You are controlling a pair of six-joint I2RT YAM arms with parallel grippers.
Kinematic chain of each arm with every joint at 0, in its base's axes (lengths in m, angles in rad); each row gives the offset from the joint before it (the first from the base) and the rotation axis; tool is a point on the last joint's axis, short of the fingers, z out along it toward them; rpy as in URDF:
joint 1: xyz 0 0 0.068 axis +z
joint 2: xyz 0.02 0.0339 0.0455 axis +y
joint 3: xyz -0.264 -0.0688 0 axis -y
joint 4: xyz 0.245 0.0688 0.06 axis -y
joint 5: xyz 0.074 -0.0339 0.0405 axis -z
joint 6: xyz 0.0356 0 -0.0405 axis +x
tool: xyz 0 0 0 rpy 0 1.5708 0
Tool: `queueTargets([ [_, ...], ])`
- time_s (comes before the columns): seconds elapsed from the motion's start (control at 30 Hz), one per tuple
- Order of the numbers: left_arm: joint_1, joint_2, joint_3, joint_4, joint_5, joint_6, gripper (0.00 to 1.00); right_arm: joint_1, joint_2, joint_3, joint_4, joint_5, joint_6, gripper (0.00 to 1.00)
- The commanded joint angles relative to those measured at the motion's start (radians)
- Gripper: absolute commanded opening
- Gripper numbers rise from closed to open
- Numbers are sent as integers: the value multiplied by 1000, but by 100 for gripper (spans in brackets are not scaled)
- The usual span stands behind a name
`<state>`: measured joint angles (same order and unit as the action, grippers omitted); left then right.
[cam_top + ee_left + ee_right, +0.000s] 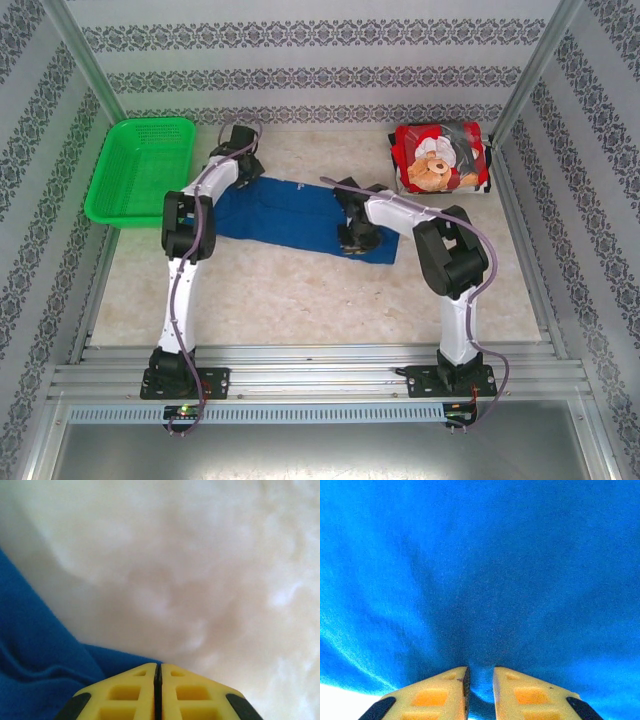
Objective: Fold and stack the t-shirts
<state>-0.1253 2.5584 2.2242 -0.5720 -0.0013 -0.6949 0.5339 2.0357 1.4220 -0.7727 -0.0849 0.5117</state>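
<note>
From above, the red shirt [440,158] sits at the far right corner of the bench [300,300] as a compact folded bundle, so that half of the job looks done. The blue shirt [300,215] lies across the middle as a long flat band. I judge it needs folding shorter and then setting on the red one. The left gripper [243,172] is at its far left end, and the right gripper [352,240] is on its near right edge. A green basket [140,170] stands at the far left, close to the left arm but apart from the cloth. Only the right arm itself lies between the two shirts.

In the left wrist view, the jaws are pressed together. Blue cloth runs up to them from the left, but I cannot tell whether an edge is pinched.

In the right wrist view, the jaws are nearly shut, with blue cloth puckered into the narrow gap. They are not yet gripping the blue shirt.
</note>
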Motion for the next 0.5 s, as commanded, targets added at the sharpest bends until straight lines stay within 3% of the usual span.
queueTargets([
  [0.0, -8, 130, 164, -170, 66, 60, 12, 88, -12, -93, 14, -132, 124, 22],
  [0.1, -7, 259, 419, -293, 95, 69, 11, 158, -28, -109, 56, -209, 199, 24],
  [0.27, -13, 268, 414, -53, 303, 39, 15, 230, -43, -108, 183, -394, 359, 26],
  [0.37, -17, 291, 439, 60, 473, -61, 17, 256, -29, -13, 146, -448, 396, 33],
  [0.47, -28, 238, 433, 88, 544, -87, 27, 241, -133, -38, 150, -418, 455, 36],
])
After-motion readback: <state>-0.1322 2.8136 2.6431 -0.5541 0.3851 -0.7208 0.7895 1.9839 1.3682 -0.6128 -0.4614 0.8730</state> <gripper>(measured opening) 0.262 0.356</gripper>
